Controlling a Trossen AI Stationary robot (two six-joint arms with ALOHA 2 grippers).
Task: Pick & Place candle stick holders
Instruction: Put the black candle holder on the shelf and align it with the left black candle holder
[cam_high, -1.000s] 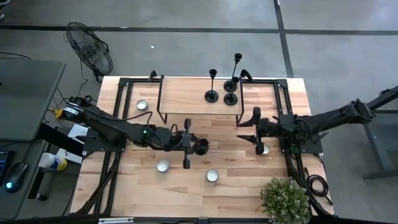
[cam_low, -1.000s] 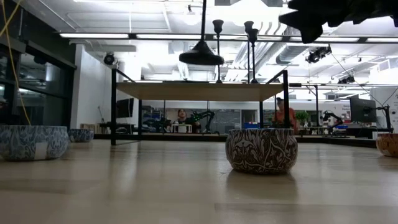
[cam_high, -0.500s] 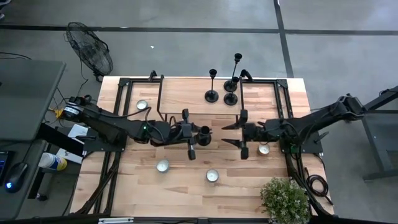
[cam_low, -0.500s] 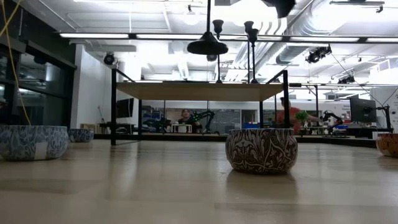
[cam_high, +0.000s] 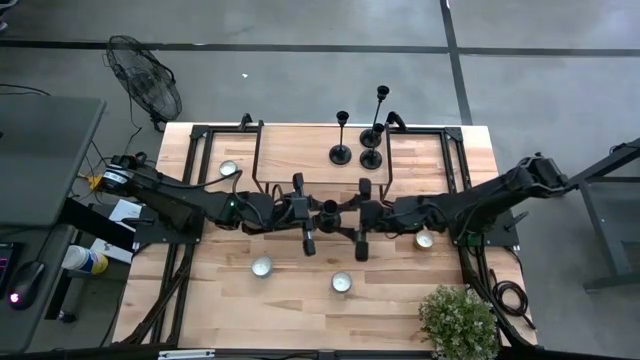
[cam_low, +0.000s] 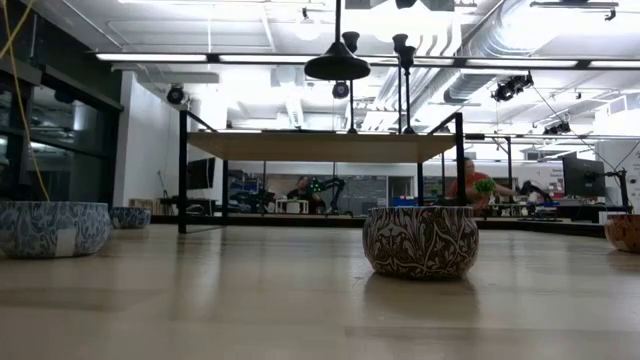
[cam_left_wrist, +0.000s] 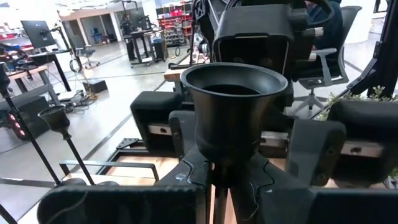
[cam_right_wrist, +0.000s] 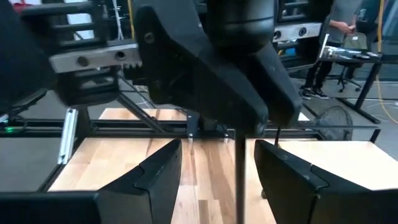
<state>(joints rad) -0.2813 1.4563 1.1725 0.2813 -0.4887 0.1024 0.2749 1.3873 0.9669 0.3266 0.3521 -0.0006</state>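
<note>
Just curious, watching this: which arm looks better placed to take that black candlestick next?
Probably the right: its gripper stands open right beside the candlestick holder, which the left gripper holds mid-air.

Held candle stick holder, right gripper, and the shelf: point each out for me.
held candle stick holder (cam_left_wrist: 228, 109), left wrist view, flared base
right gripper (cam_high: 352, 216), high view, between its open fingers
shelf (cam_high: 300, 158), high view, bare wooden top

At frame centre the left gripper (cam_high: 305, 214), clamped on a candlestick holder (cam_high: 329, 213), faces the wide-spread right gripper (cam_high: 362, 218), nearly touching; no passage between them. Above, the black metal riser shelf (cam_high: 300, 160) carries 3 candlestick holders (cam_high: 358, 150). Tealights (cam_high: 262, 267) dot the lower table (cam_high: 220, 300); a potted plant (cam_high: 457, 318) blocks the lower right
</note>
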